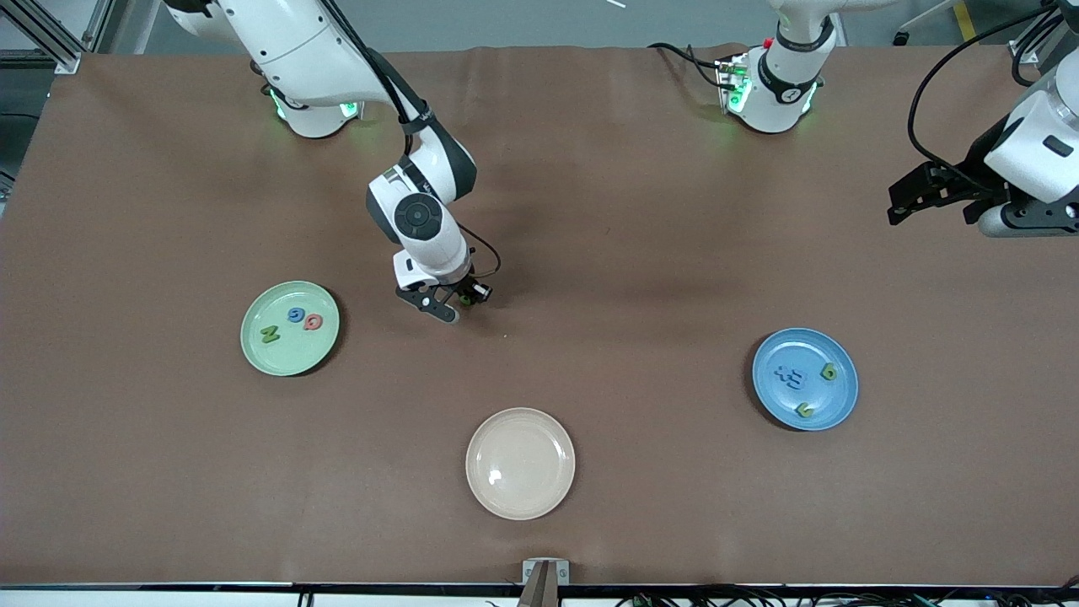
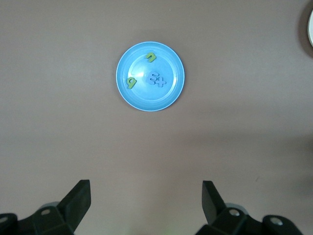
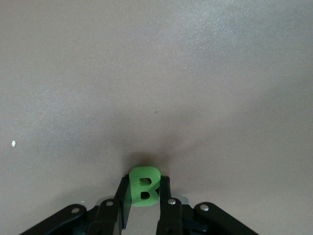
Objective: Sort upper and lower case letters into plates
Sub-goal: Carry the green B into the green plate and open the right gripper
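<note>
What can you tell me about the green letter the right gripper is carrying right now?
The green letter B is a capital, bright green, thick and blocky with rounded edges, looking like foam or soft plastic. It stands upright between the right gripper fingers, which are shut on its sides. In the front view it shows only as a green speck at the gripper's tips, over bare brown table between the pale green plate and the table's middle. Whether it touches the table is not clear.

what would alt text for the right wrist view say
The right gripper holds a bright green capital letter B clamped between its two black fingers, just above the bare brown table. Nothing else shows in this view.
</note>
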Robot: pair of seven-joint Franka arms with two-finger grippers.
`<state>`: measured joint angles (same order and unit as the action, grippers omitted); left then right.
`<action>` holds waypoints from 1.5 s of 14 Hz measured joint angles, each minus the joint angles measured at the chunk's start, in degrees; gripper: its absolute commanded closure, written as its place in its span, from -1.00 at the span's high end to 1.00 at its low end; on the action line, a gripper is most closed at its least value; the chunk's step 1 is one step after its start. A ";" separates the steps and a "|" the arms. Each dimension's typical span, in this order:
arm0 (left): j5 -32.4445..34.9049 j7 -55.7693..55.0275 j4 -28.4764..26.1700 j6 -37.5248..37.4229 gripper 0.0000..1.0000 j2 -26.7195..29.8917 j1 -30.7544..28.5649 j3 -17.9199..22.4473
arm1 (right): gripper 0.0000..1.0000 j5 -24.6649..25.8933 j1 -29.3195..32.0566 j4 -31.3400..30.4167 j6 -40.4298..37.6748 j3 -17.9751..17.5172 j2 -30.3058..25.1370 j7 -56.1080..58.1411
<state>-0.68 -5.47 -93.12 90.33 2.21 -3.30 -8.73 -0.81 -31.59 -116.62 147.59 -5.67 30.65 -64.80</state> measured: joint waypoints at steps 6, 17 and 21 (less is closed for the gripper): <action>0.00 0.01 -0.07 0.36 1.00 0.01 0.25 -0.62 | -1.00 0.08 7.61 2.13 -9.13 1.27 -3.56 10.54; 0.03 0.01 -0.09 0.66 1.00 0.48 0.23 -0.73 | -0.98 0.09 33.28 1.45 -15.03 1.56 -8.05 49.21; 0.03 0.01 -0.24 1.25 1.00 0.48 0.28 -0.80 | -0.97 0.09 33.70 0.28 -12.16 1.07 -5.74 49.75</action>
<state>-0.66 -5.47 -93.36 91.59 2.69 -3.02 -9.53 -0.73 2.10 -116.34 135.43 -4.60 24.91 -15.05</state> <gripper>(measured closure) 0.000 0.727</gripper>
